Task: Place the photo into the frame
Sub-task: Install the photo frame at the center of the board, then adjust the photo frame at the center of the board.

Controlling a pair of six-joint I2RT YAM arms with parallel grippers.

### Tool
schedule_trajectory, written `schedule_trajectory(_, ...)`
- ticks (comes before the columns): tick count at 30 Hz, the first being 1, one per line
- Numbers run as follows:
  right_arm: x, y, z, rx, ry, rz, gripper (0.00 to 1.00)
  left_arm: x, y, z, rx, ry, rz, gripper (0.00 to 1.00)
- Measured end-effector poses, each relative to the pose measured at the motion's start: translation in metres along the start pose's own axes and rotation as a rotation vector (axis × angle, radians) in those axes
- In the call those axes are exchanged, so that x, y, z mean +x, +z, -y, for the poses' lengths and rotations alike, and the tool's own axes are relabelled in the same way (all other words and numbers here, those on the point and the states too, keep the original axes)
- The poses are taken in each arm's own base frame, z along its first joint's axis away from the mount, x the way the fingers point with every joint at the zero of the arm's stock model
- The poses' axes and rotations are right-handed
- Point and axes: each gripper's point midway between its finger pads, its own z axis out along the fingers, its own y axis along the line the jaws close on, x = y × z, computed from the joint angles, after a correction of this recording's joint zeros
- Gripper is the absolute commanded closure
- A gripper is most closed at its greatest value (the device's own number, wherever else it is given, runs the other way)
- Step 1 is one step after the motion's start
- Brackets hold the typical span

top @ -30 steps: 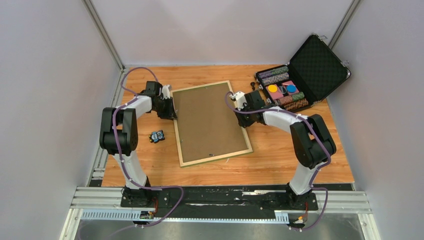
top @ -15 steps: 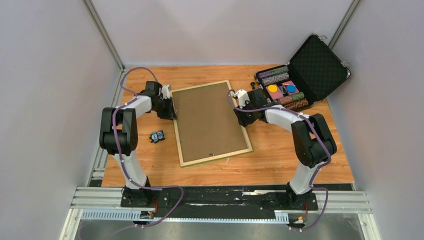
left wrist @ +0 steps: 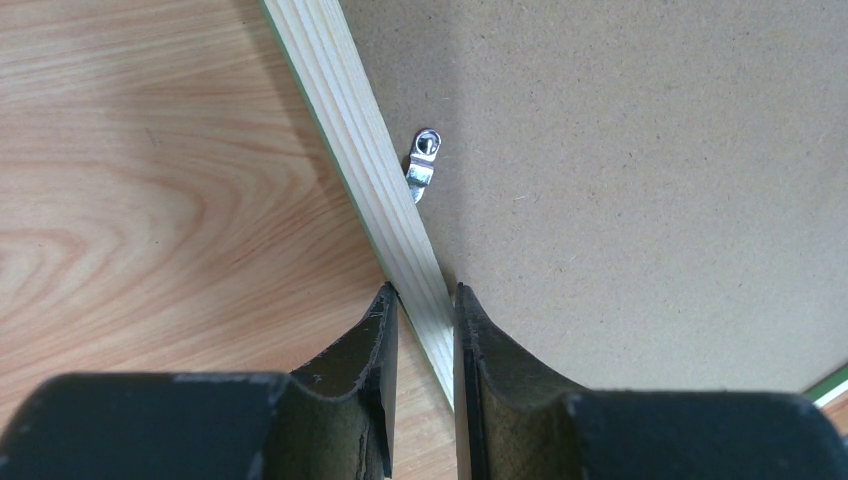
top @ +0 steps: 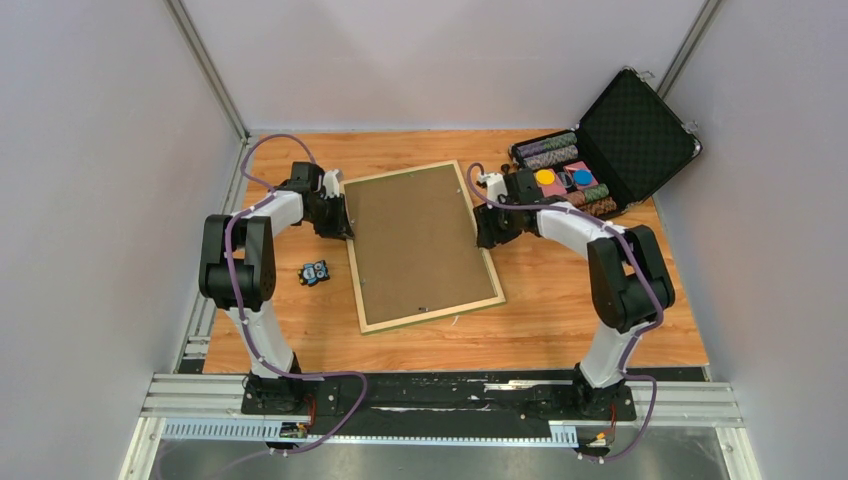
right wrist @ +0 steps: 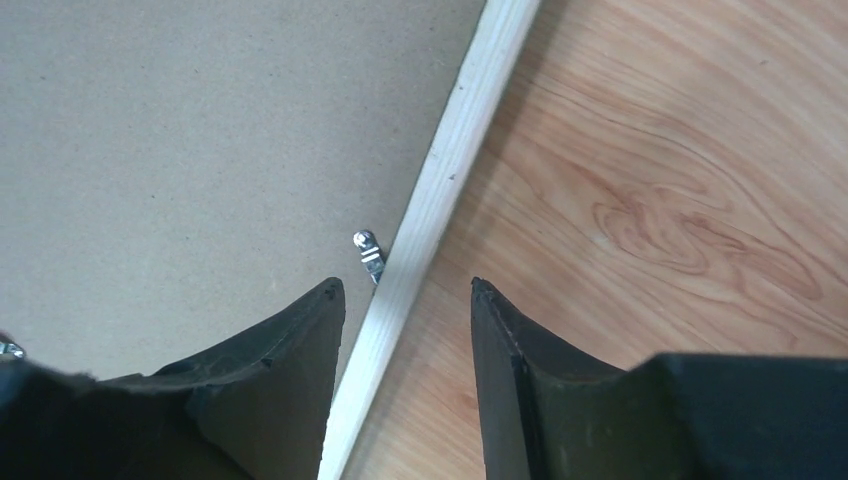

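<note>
With the backing board [top: 415, 240] in and the photo unseen, our left gripper [left wrist: 424, 292] pinches the frame [left wrist: 350, 110] on its rail toward the worktop's left edge, while our right gripper [right wrist: 407, 287] gapes astride the opposite rail.

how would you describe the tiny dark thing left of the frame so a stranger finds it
Start at the wooden table and the big frame lying back-up in its middle. Just left of the frame's near half sits a small black object with blue markings. It is the only small loose item there; the open chip case is far right.
</note>
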Motion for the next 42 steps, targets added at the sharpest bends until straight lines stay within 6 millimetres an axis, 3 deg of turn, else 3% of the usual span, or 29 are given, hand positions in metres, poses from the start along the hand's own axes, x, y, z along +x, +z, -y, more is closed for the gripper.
schedule_trajectory(12,0.009,0.022,-0.008,-0.074,0.080,-0.065,0.62,0.000,0.000,0.000,0.000,0.000,-0.001,0.98)
schedule_trajectory(29,-0.020,0.039,0.013,-0.097,0.175,-0.044,0.58,0.000,0.000,0.000,-0.001,0.000,-0.001,0.94)
schedule_trajectory(32,-0.029,0.045,0.018,-0.093,0.183,-0.035,0.62,0.000,0.000,0.000,-0.001,0.000,-0.001,0.90)
schedule_trajectory(42,-0.038,0.049,0.024,-0.075,0.200,-0.040,0.93,0.000,0.000,-0.001,-0.004,0.013,-0.001,0.59)
